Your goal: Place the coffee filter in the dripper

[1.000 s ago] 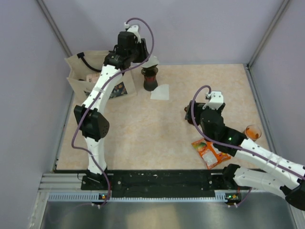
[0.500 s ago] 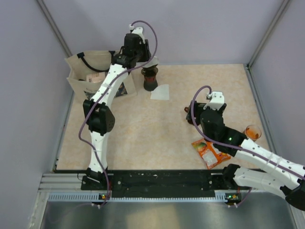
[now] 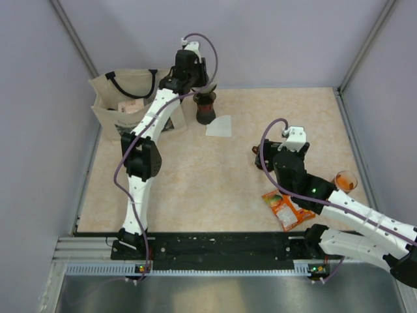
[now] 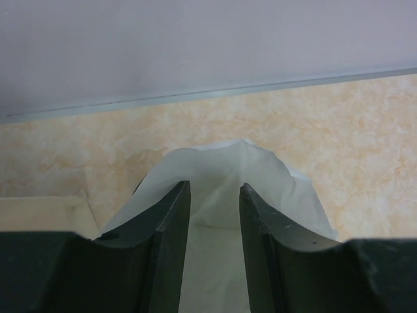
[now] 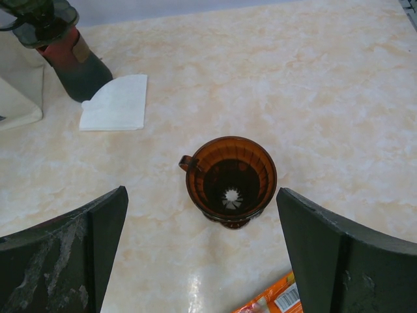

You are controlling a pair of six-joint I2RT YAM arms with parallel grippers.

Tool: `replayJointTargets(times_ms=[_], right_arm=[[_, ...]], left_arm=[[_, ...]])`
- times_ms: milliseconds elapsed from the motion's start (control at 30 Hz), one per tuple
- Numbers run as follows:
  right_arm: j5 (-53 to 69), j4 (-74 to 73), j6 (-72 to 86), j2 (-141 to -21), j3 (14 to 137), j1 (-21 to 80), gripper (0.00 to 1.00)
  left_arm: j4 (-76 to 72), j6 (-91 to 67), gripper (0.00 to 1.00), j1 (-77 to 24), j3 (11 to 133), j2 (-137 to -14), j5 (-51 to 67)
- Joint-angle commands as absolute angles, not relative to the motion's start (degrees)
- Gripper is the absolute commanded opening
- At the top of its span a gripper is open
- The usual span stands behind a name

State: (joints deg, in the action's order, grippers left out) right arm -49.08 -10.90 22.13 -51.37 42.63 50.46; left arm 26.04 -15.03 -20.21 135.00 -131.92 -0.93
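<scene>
While my left gripper is partly open at the white coffee filter at upper centre, the dripper is standing upright just below it, mouth up, a tote bag at its left; my right gripper is hanging spread wide over an amber cone.

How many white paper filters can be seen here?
2. One filter is at the left gripper, near the green dripper; the other filter lies flat on the table beside it. The bag may hide more.

Left tool partly open, right tool spread wide
</scene>
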Motion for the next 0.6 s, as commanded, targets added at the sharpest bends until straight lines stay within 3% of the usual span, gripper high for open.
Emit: replayJointTargets(times_ms=[0,567], right_arm=[[-50.18,-9.84,22.59,-50.89,42.36,50.01,0.97],[-50.27,-10.02,22.85,-50.89,42.01,49.92,0.97]], left_arm=[[23.29,-14.15,0.41,-19.86,136.23,-130.60,-0.26],[26.89,-11.96,0.41,-19.42,136.41,-131.40,4.13]])
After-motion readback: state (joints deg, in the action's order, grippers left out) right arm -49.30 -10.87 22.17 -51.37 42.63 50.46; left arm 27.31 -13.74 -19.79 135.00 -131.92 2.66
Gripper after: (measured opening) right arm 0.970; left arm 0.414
